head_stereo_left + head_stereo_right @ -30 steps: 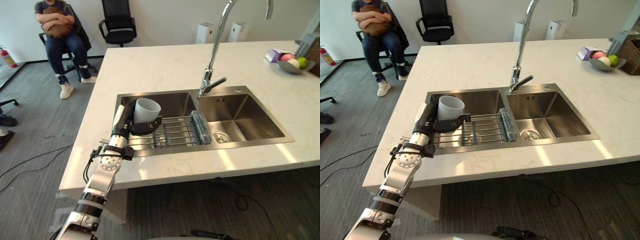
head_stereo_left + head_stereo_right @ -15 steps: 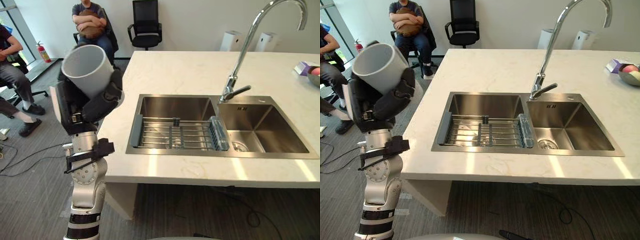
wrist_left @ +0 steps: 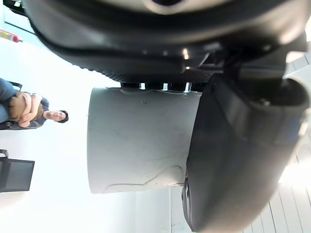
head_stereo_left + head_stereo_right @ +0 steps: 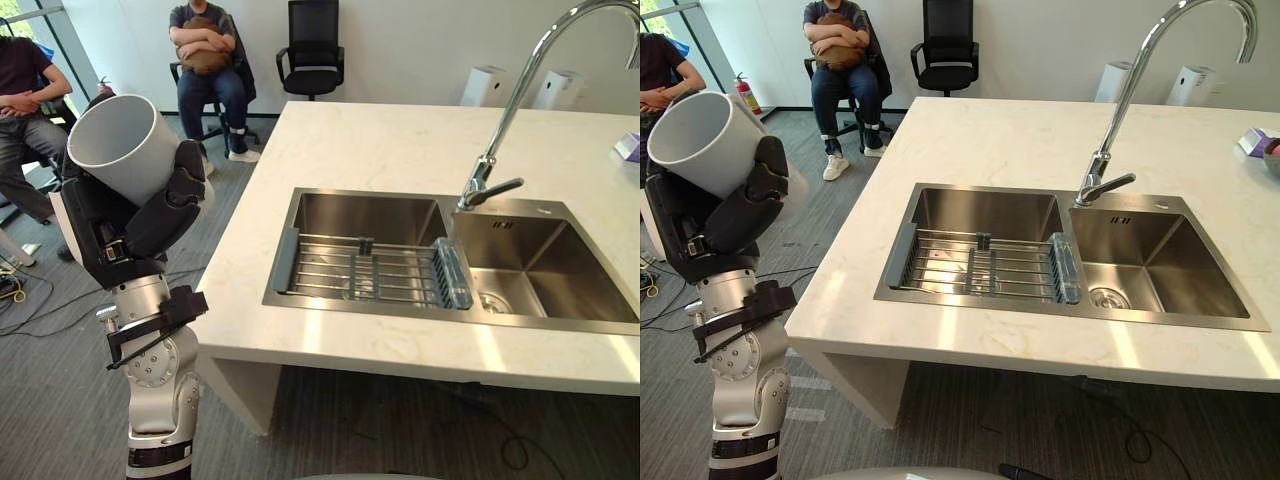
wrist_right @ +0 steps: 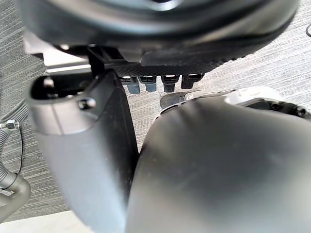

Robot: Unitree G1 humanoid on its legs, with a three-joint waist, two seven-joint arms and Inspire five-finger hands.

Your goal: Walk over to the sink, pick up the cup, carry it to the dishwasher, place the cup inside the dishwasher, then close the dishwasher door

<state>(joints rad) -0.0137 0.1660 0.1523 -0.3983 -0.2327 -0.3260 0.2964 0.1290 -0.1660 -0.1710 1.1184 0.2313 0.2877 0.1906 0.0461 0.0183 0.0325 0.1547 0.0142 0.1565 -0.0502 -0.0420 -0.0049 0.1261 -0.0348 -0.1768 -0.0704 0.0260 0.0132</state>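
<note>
White cylindrical cup (image 4: 120,150) gripped in dark left hand (image 4: 150,215), well to the left of stainless-steel double-bowl sink (image 4: 360,215). Hand closed round lower wall of cup, base of cup hidden inside the grip. In left wrist view, thumb (image 3: 238,155) pressed flat against side wall of cup, finger pads against the cup along its upper edge in the picture. Cup tilted, open mouth turned upward and away from the sink. Cup and hand held in the air past the edge of the pale marbled countertop (image 4: 380,150) on the sink's left, over grey carpeted floor (image 4: 60,400).

Sink set into the countertop, both bowls open to view. Metal wire rack (image 4: 370,275) laid across the left bowl of the sink, along its near side. Round drain (image 4: 493,300) in the floor of the right bowl. Tall chrome gooseneck faucet (image 4: 520,90) mounted just behind the sink, at the divider between the bowls, lever pointing toward the right bowl.

Seated person with folded arms (image 4: 205,50) far behind and to the left of the sink. Black office chair (image 4: 313,40) beside that person, on the side nearer the sink. Second seated person (image 4: 25,90) farther left of the sink.

Dark right hand (image 5: 82,145) seen in right wrist view above grey carpet; hand fully open.
</note>
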